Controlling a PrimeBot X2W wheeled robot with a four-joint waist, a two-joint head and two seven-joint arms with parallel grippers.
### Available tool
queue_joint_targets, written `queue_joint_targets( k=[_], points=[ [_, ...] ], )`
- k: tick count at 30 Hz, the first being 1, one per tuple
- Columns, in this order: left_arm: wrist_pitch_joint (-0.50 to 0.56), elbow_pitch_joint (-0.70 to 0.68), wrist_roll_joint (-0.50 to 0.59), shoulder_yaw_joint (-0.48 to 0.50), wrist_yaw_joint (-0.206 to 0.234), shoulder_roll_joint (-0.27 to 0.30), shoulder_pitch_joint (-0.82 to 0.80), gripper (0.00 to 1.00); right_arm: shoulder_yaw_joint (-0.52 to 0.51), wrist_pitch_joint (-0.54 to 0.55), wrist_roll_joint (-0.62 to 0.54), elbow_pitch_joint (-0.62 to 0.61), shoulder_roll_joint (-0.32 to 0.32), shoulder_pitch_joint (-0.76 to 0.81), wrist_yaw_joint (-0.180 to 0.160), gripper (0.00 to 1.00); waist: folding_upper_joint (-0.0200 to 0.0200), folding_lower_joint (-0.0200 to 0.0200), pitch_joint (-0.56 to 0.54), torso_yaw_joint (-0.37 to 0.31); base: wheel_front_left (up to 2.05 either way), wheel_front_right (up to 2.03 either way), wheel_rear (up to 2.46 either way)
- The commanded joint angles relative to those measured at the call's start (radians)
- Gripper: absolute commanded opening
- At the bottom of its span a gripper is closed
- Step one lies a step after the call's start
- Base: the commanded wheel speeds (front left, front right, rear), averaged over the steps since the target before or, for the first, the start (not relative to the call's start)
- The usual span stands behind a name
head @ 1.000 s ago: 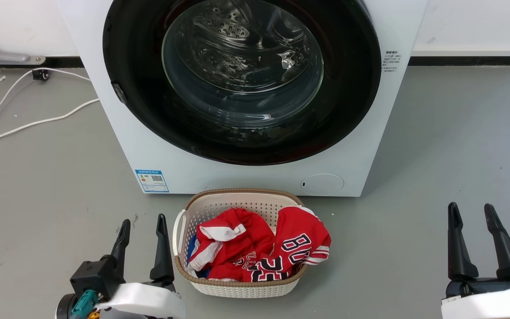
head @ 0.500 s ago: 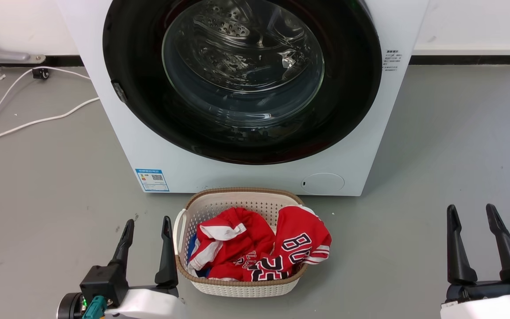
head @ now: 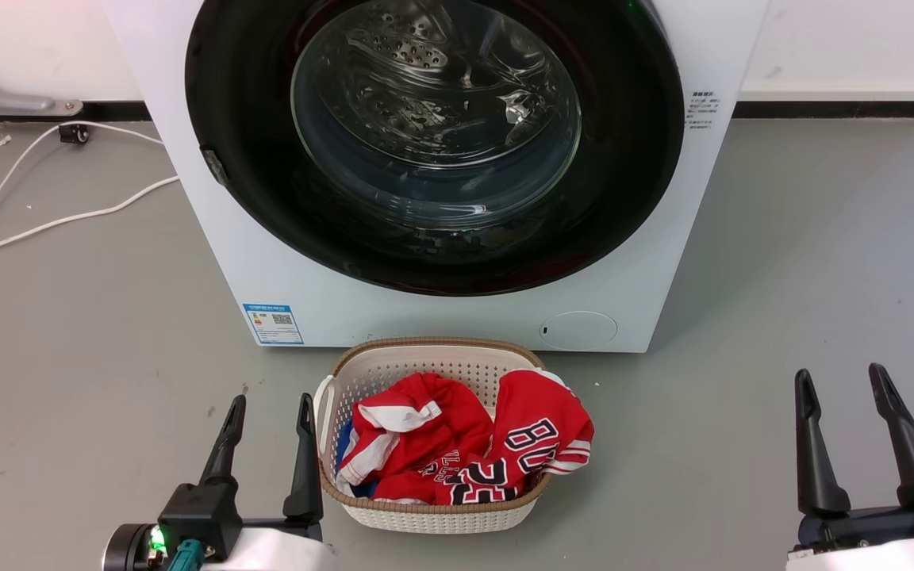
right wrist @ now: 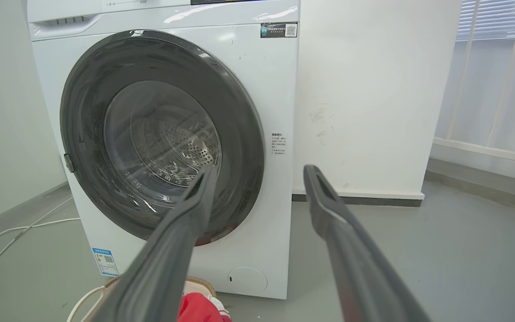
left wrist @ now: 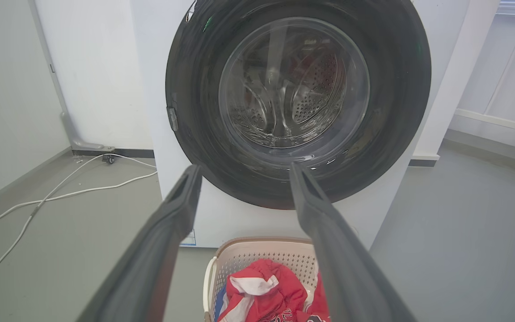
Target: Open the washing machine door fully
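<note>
The white washing machine (head: 441, 317) stands straight ahead on the grey floor. Its round glossy black washing machine door (head: 631, 159) lies flat against the front, closed, with the steel drum visible through the clear glass bowl. A small latch tab (head: 213, 165) sits on the door's left rim. My left gripper (head: 270, 408) hovers low at the lower left, open and empty, well short of the machine. My right gripper (head: 842, 381) is at the lower right, open and empty too. The door (left wrist: 186, 89) also faces the left wrist view, and the door (right wrist: 83, 116) appears in the right wrist view.
A cream laundry basket (head: 425, 514) with red jerseys sits on the floor directly before the machine, between my grippers. White cables (head: 52, 222) trail across the floor at the left. A white wall (right wrist: 373, 98) rises right of the machine.
My left gripper has drawn back and slid slightly right, towards the basket's edge. The right gripper has barely shifted. The door has not moved.
</note>
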Motion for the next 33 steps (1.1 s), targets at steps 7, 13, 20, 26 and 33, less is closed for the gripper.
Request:
queue_joint_targets(
  k=[7, 13, 20, 26, 33],
  points=[
    [-0.018, -0.004, 0.045, 0.002, 0.004, -0.003, 0.015, 1.00, 0.002, -0.015, -0.029, -0.016, 0.001, 0.020, 0.000, 1.00, -0.0001, -0.0001, -0.001, 0.001, 0.00, 0.00, 0.00],
    [-0.016, 0.000, 0.027, -0.001, 0.007, -0.003, 0.014, 1.00, 0.001, -0.015, 0.015, -0.003, 0.001, 0.018, 0.000, 1.00, -0.0001, -0.0001, -0.001, 0.001, 0.00, 0.00, 0.00],
    [-0.016, 0.004, 0.020, -0.001, 0.009, -0.003, 0.014, 1.00, 0.005, -0.015, 0.035, 0.007, 0.001, 0.016, 0.000, 1.00, -0.0001, -0.0001, -0.003, 0.002, 0.00, 0.00, 0.00],
    [-0.016, 0.006, 0.018, 0.002, 0.009, -0.003, 0.016, 1.00, 0.007, -0.015, 0.040, 0.010, 0.001, 0.018, 0.000, 1.00, -0.0001, -0.0001, -0.004, 0.004, 0.00, 0.00, 0.00],
    [-0.016, 0.008, 0.019, 0.005, 0.009, -0.003, 0.016, 1.00, 0.009, -0.015, 0.035, 0.010, 0.001, 0.017, 0.000, 1.00, -0.0001, -0.0001, -0.003, 0.003, 0.00, 0.00, 0.00]
  ],
)
